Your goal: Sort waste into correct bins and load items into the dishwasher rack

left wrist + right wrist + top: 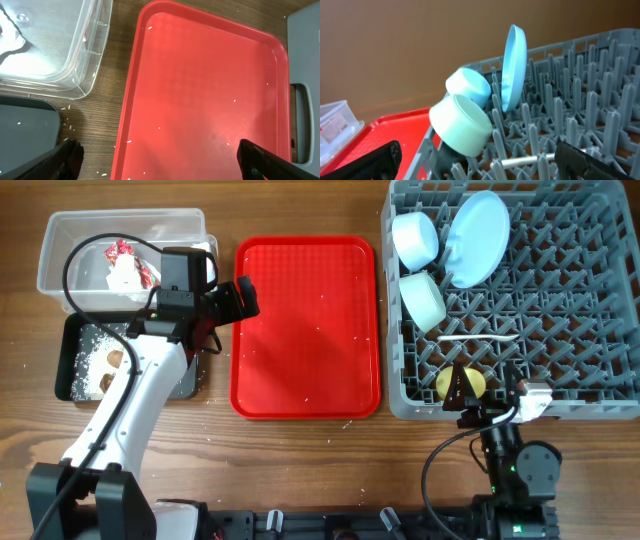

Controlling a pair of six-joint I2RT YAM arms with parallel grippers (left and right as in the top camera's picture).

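Note:
The red-and-white wrapper (125,265) lies in the clear tub (60,240). White rice crumbs (92,345) and a brown lump (115,358) lie in the black tray (66,365). The grey rack (590,310) holds two pale blue bowls (415,238) (425,298), the plate (478,235) on edge, the white spoon (480,338) and the yellow cup (476,383). My left gripper (243,300) (160,162) is open and empty over the left edge of the red tray (210,90). My right gripper (487,395) (480,162) is open and empty at the rack's front edge, over the cup.
The red tray (305,330) lies between the bins and the rack, with a few rice grains on it. Grains also lie on the wood beside the tub (50,45). In the right wrist view the bowls (462,122) and plate (515,65) stand among pegs.

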